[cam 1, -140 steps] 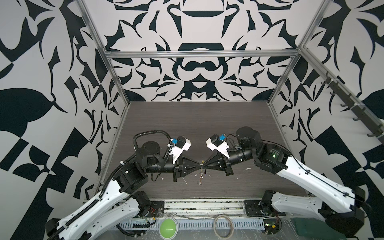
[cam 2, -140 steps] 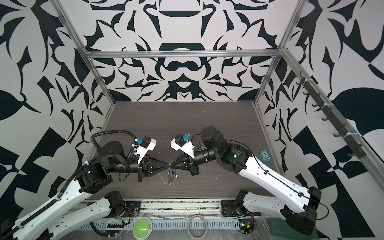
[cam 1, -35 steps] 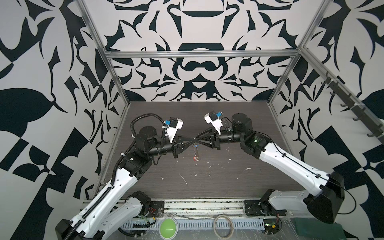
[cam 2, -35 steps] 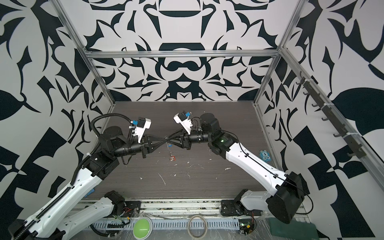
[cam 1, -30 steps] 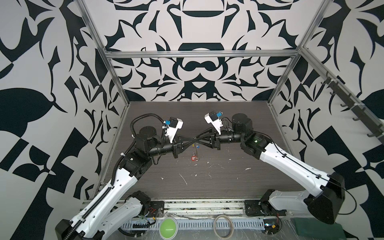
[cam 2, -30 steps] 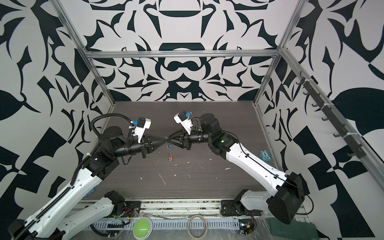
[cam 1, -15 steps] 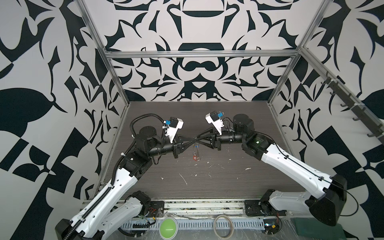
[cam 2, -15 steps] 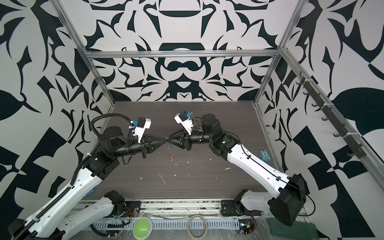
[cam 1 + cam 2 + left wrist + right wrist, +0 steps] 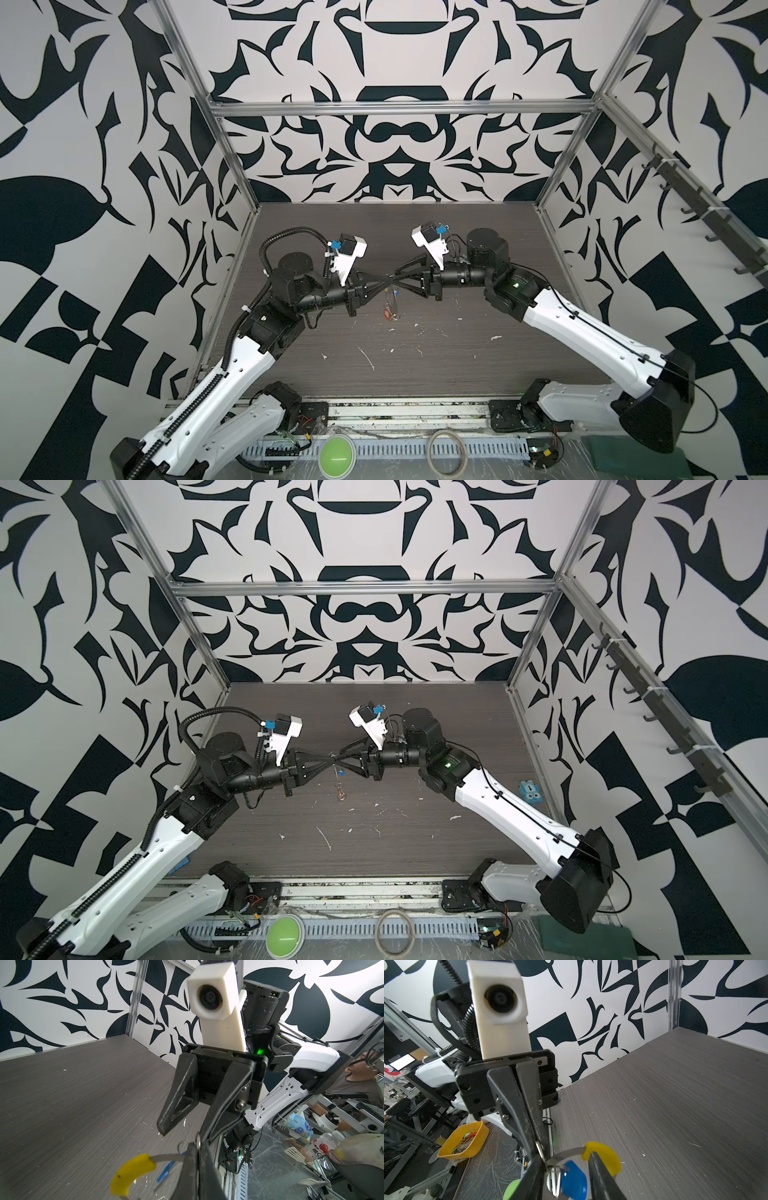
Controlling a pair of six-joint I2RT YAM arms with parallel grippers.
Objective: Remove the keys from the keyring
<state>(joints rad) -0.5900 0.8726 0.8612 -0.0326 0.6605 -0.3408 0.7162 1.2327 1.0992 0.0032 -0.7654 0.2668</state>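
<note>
Nearest me, red-tagged keys [image 9: 387, 312] sit at the lower end of the keyring [image 9: 566, 1152]; hanging or on the bench [image 9: 457, 365], I cannot tell. Farther back, the left gripper [image 9: 538, 1148] is clamped on the keyring beside blue-tagged keys [image 9: 574, 1180]. The right gripper [image 9: 182, 1134] is spread apart close by.

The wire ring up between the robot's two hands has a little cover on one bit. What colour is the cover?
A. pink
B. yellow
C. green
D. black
B: the sleeve covering one arc of the keyring is bright yellow, as both wrist views show.
</note>
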